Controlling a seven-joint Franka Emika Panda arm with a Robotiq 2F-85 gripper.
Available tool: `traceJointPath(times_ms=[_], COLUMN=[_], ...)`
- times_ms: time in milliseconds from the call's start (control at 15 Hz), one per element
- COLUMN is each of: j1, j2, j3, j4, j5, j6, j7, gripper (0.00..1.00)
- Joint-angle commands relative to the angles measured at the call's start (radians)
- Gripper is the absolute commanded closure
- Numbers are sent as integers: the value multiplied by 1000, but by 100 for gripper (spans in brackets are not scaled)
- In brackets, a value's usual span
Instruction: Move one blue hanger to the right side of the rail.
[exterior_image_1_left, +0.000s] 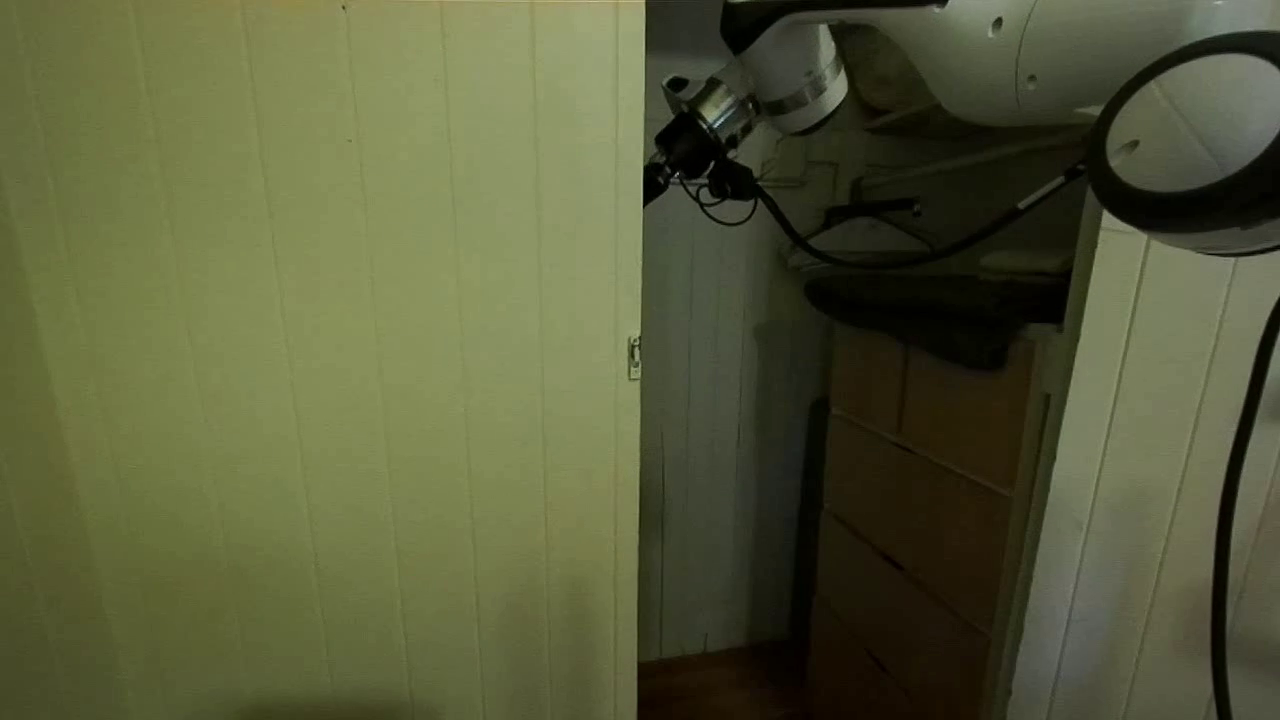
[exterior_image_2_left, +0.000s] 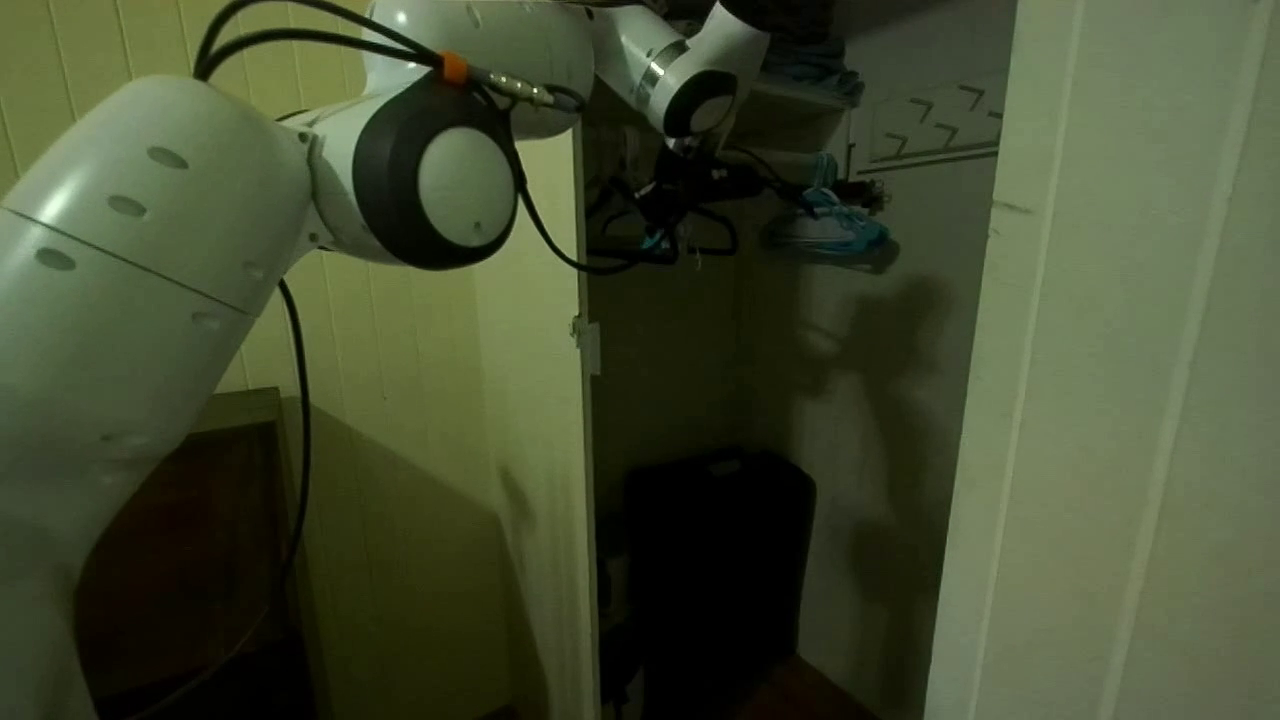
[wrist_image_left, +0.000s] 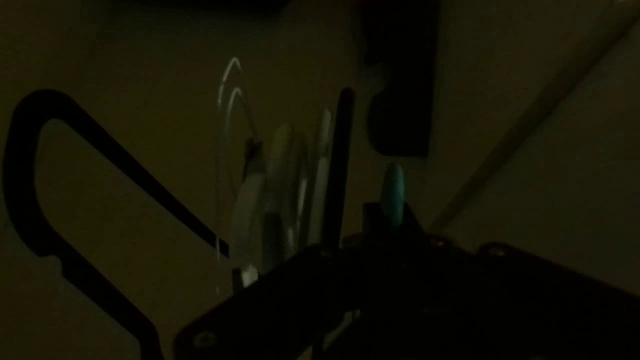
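In the wrist view, pale upright things and a black hanger crowd my gripper on the left; a dark form stands just above; I have space to the right, up to a slanting strip; in an exterior view, room lies free below bunched blue hangers; a pale panel bars the left.
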Motion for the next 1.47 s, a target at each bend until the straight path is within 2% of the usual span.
traceJointPath(times_ms=[0,133,333,733,1133,1267,1400], j1=[-52,-79,-108,-132,-194,-217,-226], j2=[-36,-61,-85,-94,-105,-111,-120], j3=[15,13,13,19,53,54,40], j4=[9,-2,-18,-22,-36,-42,-54], j5=[40,58,98,174,367,401,388], j6=[-137,-157,-109,-72,55,64,44], j7=[16,18,7,-3,-56,-71,-56], gripper=[98,98,98,98,98,98,98])
